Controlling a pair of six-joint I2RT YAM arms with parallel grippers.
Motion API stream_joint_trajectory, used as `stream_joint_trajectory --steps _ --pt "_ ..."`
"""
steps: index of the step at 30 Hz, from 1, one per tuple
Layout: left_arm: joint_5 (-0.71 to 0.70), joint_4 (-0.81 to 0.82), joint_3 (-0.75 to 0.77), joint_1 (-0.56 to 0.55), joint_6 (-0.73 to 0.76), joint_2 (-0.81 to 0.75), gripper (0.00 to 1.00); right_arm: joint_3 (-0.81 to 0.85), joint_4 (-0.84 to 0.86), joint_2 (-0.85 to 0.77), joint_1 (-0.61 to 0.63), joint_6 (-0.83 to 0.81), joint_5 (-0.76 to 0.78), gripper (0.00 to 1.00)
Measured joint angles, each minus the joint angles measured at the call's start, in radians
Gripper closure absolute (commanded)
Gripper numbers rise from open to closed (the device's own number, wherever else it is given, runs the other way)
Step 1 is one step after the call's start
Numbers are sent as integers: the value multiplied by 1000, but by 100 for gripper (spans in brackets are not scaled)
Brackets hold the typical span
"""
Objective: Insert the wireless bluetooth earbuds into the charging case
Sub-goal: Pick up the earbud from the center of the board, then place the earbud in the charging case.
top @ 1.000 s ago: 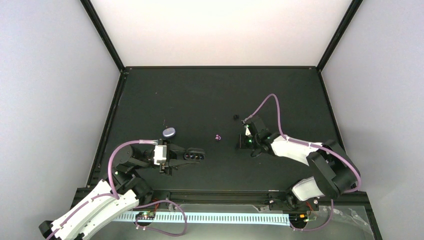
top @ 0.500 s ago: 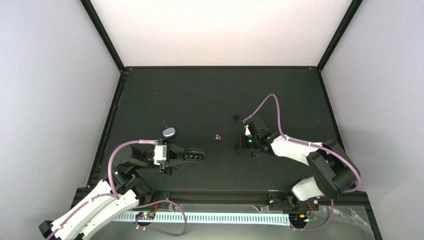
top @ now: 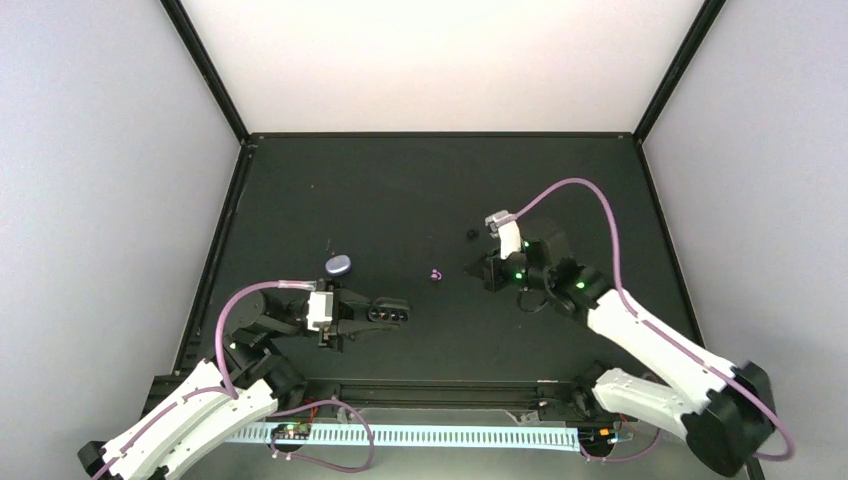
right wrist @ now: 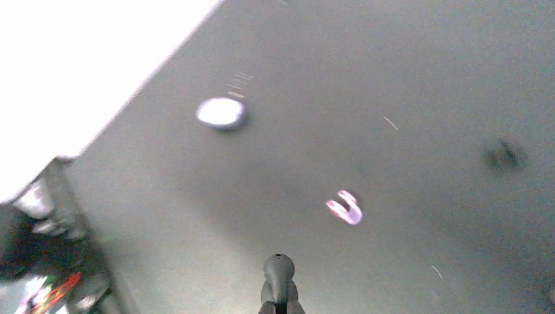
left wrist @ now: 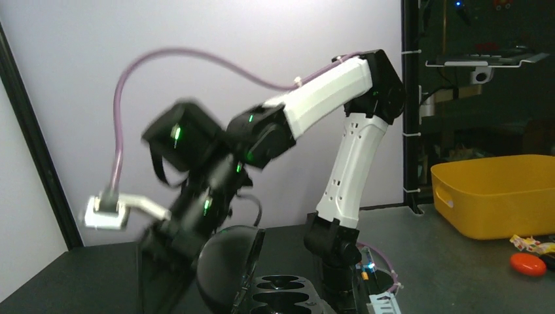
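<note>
My left gripper (top: 371, 312) is shut on the black charging case (top: 389, 311), which it holds open. The left wrist view shows the case's domed lid (left wrist: 222, 268) raised beside the tray of empty wells (left wrist: 286, 292). My right gripper (top: 474, 270) points left, shut on a small dark rounded earbud (right wrist: 278, 266) that sticks out past its tips above the mat. A purple-pink earbud (top: 434, 274) (right wrist: 345, 208) lies on the mat just left of that gripper. A black earbud (top: 472, 234) (right wrist: 504, 156) lies farther back.
A second, bluish oval case (top: 338, 264) (right wrist: 221, 112) sits shut on the black mat (top: 420, 190), behind my left gripper. In the left wrist view, a yellow bin (left wrist: 497, 193) and a small red object (left wrist: 527, 263) lie off to the right, beyond the right arm's base.
My right arm has lifted and stretched out. Its gripper has swung from pointing down at the mat to pointing left. The left arm and the case have not moved.
</note>
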Motion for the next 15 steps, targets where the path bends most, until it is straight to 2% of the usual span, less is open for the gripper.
stream_joint_trajectory --steps 5,8,12,15 --pt "30 10 0 0 -1 0 98 208 -135 -166 169 -201 -94 99" --pt "39 10 0 0 -1 -5 98 349 -254 -220 200 -294 -142 99" --pt "57 14 0 0 -1 -7 98 519 -409 -210 229 -385 -161 99" --pt "68 15 0 0 -1 0 98 649 -534 -163 307 -439 -149 99"
